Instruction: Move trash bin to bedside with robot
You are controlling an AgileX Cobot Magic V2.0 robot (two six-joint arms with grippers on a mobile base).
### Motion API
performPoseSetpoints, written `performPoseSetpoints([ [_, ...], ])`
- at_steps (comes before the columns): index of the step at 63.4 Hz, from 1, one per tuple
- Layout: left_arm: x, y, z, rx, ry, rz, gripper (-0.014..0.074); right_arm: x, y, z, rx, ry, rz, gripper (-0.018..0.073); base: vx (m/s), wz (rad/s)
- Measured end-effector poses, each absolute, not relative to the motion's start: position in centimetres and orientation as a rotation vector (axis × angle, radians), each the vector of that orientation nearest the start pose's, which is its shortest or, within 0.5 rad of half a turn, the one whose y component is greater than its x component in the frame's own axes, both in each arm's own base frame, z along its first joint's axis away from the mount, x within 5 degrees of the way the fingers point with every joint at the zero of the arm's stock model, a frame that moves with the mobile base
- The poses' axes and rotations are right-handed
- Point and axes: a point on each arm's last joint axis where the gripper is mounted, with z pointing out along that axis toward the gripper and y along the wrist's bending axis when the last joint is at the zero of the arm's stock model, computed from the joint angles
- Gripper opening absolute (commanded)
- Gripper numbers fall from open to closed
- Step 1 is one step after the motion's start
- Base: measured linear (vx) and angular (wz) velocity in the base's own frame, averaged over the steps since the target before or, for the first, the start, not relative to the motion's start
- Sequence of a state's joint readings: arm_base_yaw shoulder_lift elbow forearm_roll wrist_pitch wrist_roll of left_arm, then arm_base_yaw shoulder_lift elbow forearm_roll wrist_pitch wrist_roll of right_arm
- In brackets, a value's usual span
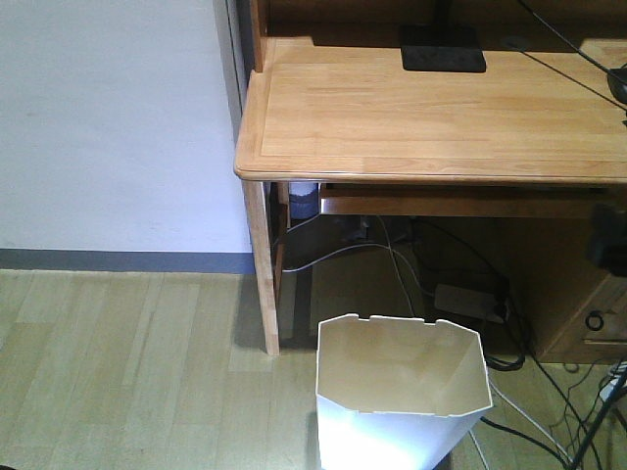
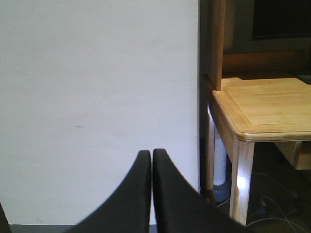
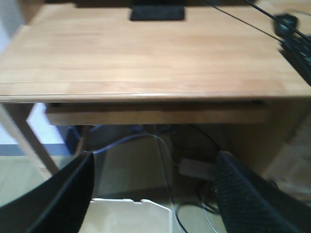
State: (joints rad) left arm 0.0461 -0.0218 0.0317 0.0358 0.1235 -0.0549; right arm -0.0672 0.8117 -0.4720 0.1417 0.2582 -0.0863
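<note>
The white trash bin (image 1: 402, 392) stands upright and empty on the wooden floor, just in front of the desk. Its far rim with small notches also shows low in the right wrist view (image 3: 131, 213). My right gripper (image 3: 153, 162) is open, its two black fingers spread wide above the bin's far rim and apart from it, with nothing between them. My left gripper (image 2: 151, 154) is shut with nothing in it, pointing at the white wall beside the desk. The bedside is out of view.
A light wooden desk (image 1: 431, 108) fills the back, with a black monitor base (image 1: 443, 54) on top. Its front left leg (image 1: 263, 264) stands left of the bin. Cables and a power adapter (image 1: 470, 299) lie under the desk. The white wall (image 1: 108, 117) is at left.
</note>
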Motion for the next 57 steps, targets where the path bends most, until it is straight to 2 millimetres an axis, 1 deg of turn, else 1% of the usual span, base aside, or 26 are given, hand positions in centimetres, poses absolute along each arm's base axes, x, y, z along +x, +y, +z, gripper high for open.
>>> performPoseSetpoints([
  [7,5.6,0.3,19.2,-0.056,1.616,0.024,-0.0006,17.1,-1.7,26.9,0.140,2.118,-0.014,0.0503,0.00,0.00],
  [13,5.6,0.3,19.2,-0.056,1.616,0.024,-0.0006,18.0,-2.0,26.1,0.151,2.180,-0.017,0.0503,0.00,0.00],
  [18,5.6,0.3,19.2,-0.056,1.616,0.024,-0.0006,18.9,-2.1,24.9,0.158,2.248,-0.013,0.0503,0.00,0.00],
  [25,5.6,0.3,19.2,-0.056,1.616,0.024,-0.0006,20.4,-2.3,22.7,0.155,2.363,-0.011,0.0501,0.00,0.00],
  [39,5.6,0.3,19.2,-0.056,1.616,0.024,-0.0006,24.5,-2.8,17.9,0.154,2.611,0.009,0.0493,0.00,0.00],
  [40,5.6,0.3,19.2,-0.056,1.616,0.024,-0.0006,24.8,-2.8,17.3,0.155,2.637,0.011,0.0493,0.00,0.00],
  [45,5.6,0.3,19.2,-0.056,1.616,0.024,-0.0006,26.2,-3.0,15.5,0.156,2.704,0.019,0.0493,0.00,0.00],
  [47,5.6,0.3,19.2,-0.056,1.616,0.024,-0.0006,26.7,-3.0,14.5,0.153,2.741,0.023,0.0493,0.00,0.00],
  [51,5.6,0.3,19.2,-0.056,1.616,0.024,-0.0006,27.5,-3.1,13.1,0.140,2.780,0.023,0.0493,0.00,0.00],
  [52,5.6,0.3,19.2,-0.056,1.616,0.024,-0.0006,27.7,-3.2,12.4,0.136,2.803,0.025,0.0493,0.00,0.00],
  [57,5.6,0.3,19.2,-0.056,1.616,0.024,-0.0006,28.8,-3.3,10.4,0.113,2.859,0.029,0.0493,0.00,0.00],
])
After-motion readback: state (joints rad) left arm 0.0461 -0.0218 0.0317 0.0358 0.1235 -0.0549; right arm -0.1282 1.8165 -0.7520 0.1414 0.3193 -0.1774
